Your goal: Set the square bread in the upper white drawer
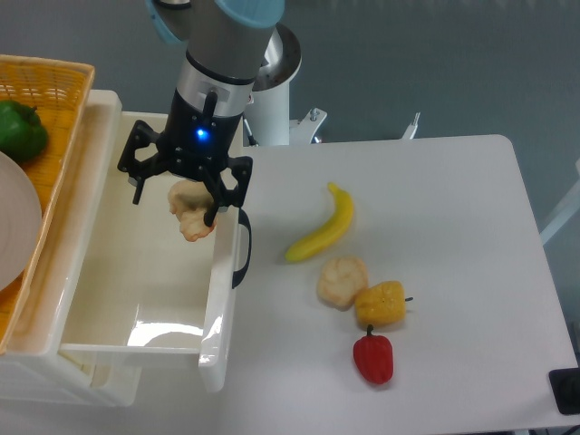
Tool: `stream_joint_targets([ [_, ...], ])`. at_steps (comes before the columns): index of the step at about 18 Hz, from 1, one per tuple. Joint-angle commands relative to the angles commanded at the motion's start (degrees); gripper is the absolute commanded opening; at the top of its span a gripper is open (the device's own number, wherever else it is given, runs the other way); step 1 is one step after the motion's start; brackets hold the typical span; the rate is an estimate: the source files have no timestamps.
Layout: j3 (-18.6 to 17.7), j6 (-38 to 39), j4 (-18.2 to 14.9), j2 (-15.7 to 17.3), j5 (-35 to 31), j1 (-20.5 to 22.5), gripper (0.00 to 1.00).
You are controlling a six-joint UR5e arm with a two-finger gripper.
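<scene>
The square bread (191,210) is a lumpy golden-tan pastry. It sits between my gripper's fingers, close against the right finger (216,207) and apart from the left one. It is over the inside of the upper white drawer (109,272), near its front wall. The drawer is pulled open, with its black curved handle (242,246) facing the table. My gripper (176,205) points down over the drawer with its jaws spread wider than the bread. I cannot tell whether the bread rests on the drawer floor or hangs above it.
A yellow woven basket (63,91) at the left holds a green pepper (20,131) and a white plate (14,222). On the white table lie a banana (324,231), a pale bun (342,281), a yellow pepper (381,303) and a red pepper (373,357).
</scene>
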State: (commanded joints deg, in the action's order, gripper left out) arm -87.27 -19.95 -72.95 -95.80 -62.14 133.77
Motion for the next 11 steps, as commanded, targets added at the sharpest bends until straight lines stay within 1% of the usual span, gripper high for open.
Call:
stream_joint_targets([
  [8, -0.4, 0.0, 0.1, -0.2, 0.0, -0.4, 1.0],
  [11, -0.2, -0.2, 0.2, 0.0, -0.2, 0.3, 1.0],
])
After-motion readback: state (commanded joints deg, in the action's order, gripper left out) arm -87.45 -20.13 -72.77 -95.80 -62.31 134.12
